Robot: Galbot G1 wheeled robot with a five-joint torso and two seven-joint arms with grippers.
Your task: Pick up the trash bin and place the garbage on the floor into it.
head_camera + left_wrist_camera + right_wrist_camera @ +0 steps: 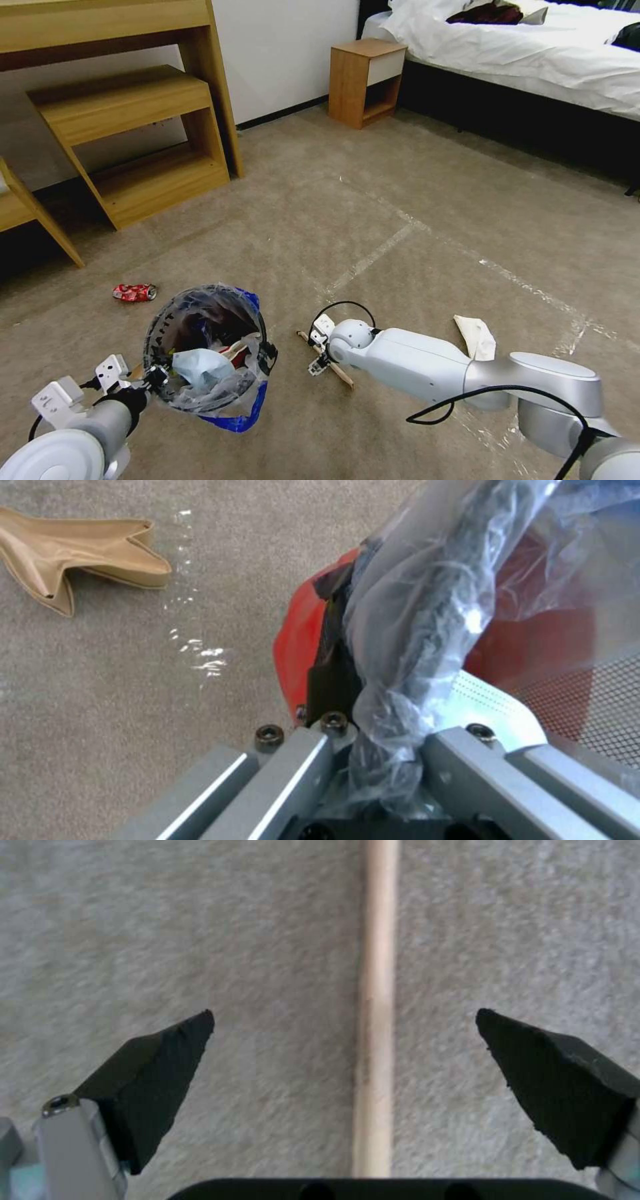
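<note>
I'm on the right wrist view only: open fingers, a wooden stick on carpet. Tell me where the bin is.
Observer: The trash bin hangs from the left end effector, which is shut on its rim and plastic liner, to the left of your right end effector.
Operator: Report what's already in it.
Observer: A pale blue face mask lies on top, inside the liner.
Operator: List what remains on the floor besides my wooden stick.
Observer: A crushed red can lies beyond the bin, a white tissue beside your right forearm, and a folded cardboard piece near the bin.
</note>
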